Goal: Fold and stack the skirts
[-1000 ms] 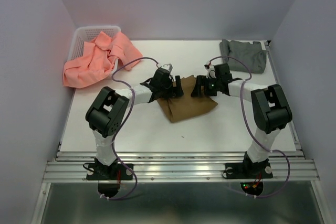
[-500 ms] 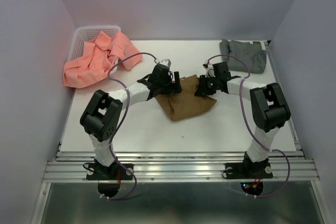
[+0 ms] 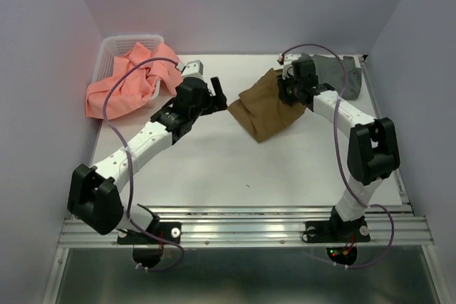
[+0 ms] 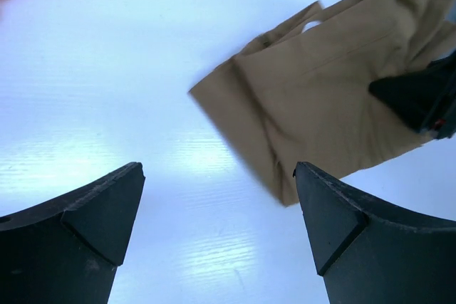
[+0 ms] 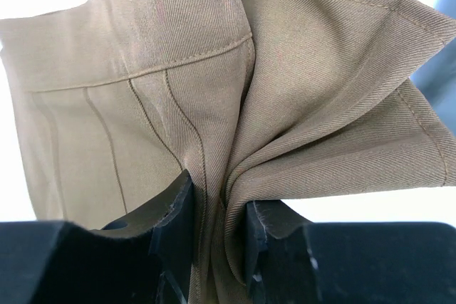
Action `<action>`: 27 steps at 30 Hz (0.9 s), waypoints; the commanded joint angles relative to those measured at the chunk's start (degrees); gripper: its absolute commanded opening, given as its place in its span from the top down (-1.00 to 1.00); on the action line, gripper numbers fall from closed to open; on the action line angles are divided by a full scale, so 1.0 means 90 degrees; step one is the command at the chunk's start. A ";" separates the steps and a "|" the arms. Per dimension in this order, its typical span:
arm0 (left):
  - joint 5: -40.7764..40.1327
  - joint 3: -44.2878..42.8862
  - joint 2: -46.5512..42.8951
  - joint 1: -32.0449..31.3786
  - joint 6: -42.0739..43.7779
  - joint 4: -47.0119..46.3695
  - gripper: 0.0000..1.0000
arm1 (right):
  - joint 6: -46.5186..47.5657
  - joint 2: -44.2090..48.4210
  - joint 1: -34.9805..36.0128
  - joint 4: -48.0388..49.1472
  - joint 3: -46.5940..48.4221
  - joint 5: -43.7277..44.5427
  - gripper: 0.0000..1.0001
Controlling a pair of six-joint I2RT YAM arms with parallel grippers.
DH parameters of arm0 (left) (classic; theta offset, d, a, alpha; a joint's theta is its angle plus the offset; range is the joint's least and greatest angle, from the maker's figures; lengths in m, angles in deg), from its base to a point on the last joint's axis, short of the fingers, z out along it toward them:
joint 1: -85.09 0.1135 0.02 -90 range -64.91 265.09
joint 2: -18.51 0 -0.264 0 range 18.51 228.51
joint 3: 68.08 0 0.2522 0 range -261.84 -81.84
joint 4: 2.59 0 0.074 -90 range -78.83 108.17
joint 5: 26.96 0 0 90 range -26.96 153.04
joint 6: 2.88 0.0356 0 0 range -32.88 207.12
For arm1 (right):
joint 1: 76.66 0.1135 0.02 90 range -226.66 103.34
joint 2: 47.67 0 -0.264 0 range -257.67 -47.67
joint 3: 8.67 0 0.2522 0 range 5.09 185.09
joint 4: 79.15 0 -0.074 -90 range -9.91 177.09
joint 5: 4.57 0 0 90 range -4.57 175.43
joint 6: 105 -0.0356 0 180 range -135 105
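A bunched fold of the tan-brown pleated cloth skirt (image 3: 265, 110) is gripped between the right jaws. They are drawn narrow around the fabric at the skirt's 1 o'clock corner. In the right wrist view the cloth is seen pinched into a deep crease between the two black fingers (image 5: 174, 215), with the waistband seam and several stitched pleat lines fanning away from the grip.

The left jaws are spread wide and nothing is held in them. They are placed over the bare white table (image 3: 214, 169) at about 9 o'clock of the same skirt and apart from its edge. In the left wrist view the skirt is seen beyond and between the two open fingers.

The tan-brown skirt is found towards 1 o'clock of the table's middle. It is folded over on itself, with its far corner gathered at the grip and its lower part lying flat.

The grey cloth skirt (image 3: 333, 75) is folded at the table's far right corner, at 2 o'clock of the tan-brown one and just beside it. Whether the two touch cannot be told.

The salmon-pink cloth skirt (image 3: 125, 85) is crumpled at 10 o'clock, draped partly out of the white plastic lattice basket (image 3: 114, 43).
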 commanded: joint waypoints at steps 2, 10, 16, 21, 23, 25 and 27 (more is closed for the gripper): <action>-0.0860 0.0419 -0.0733 0.0206 -0.0057 0.0416 -0.97 | 0.1096 -0.0065 0.0016 0.0322 0.1018 0.1408 0.99; -0.1144 0.0742 -0.1282 0.0519 -0.0067 0.0514 -0.97 | 0.1703 -0.0769 -0.0169 0.0401 0.2170 0.2122 0.99; -0.1262 0.0742 -0.1341 0.0704 0.0050 0.0563 -0.97 | 0.2123 -0.1189 -0.0491 0.0391 0.2768 0.2444 0.99; -0.1242 0.0703 -0.1233 0.0782 0.0167 0.0553 -0.97 | 0.2445 -0.1414 -0.0872 0.0401 0.3285 0.2338 0.99; -0.1242 0.0674 -0.1194 0.0802 0.0197 0.0543 -0.97 | 0.2582 -0.1463 -0.0931 0.0401 0.3422 0.2250 0.99; -0.1223 0.0654 -0.1116 0.0831 0.0226 0.0504 -0.97 | 0.2699 -0.1589 -0.0989 0.0401 0.3676 0.2240 0.99; -0.1213 0.0654 -0.1028 0.0861 0.0236 0.0446 -0.97 | 0.2748 -0.1658 -0.0990 0.0391 0.3920 0.2181 0.99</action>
